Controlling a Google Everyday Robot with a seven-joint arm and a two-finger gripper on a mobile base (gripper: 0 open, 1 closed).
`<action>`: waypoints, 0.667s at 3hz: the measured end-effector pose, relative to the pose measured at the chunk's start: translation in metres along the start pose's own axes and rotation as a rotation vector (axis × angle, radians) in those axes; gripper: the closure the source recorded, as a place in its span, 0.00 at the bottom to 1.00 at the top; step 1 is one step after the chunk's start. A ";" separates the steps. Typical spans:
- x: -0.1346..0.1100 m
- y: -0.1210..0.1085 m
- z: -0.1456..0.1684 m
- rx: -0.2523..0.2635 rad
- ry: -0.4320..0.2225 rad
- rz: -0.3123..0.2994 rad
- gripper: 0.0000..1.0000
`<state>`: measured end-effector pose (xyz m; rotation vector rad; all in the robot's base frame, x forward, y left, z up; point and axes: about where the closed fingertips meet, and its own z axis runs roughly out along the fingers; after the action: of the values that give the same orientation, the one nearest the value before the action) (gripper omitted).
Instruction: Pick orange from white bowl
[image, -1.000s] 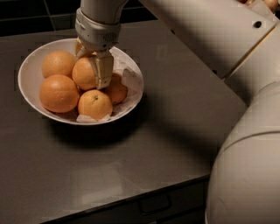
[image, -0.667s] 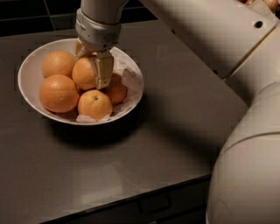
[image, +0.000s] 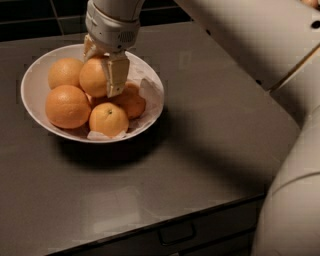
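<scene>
Gripper (image: 103, 74): pale, two-fingered, hanging from a white wrist over the far middle of the white bowl (image: 31, 80). Closed to the width of one fruit; near finger (image: 116, 75) laid flat against the right flank of the orange (image: 93, 79), the other finger showing only as a small tab at the fruit's far-left shoulder. Grips the orange and nothing else.

The orange: large, round, smooth, with a pale sheen; sits high in the pile, in the far middle of the bowl, touching its neighbours.

White bowl: wide, shallow, lined with crinkled white paper (image: 150, 93); stands on the left part of the dark grey table (image: 200, 150).

Other fruit in the bowl: a far-left orange (image: 64, 72) just beside the gripped one; a big near-left orange (image: 67, 106); a smaller orange with a dark stem dimple (image: 108, 119) at the near rim; a right-hand orange (image: 132, 101) partly under the near finger.

Robot arm (image: 240, 40): cream, crossing the far right corner. Drawer handle (image: 176, 232) under the table's near edge.
</scene>
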<state>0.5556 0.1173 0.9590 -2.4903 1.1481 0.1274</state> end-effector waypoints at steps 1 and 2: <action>-0.016 -0.003 -0.043 0.094 0.032 -0.010 1.00; -0.039 -0.002 -0.090 0.174 0.081 -0.034 1.00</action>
<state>0.5243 0.1116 1.0521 -2.3786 1.0978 -0.0805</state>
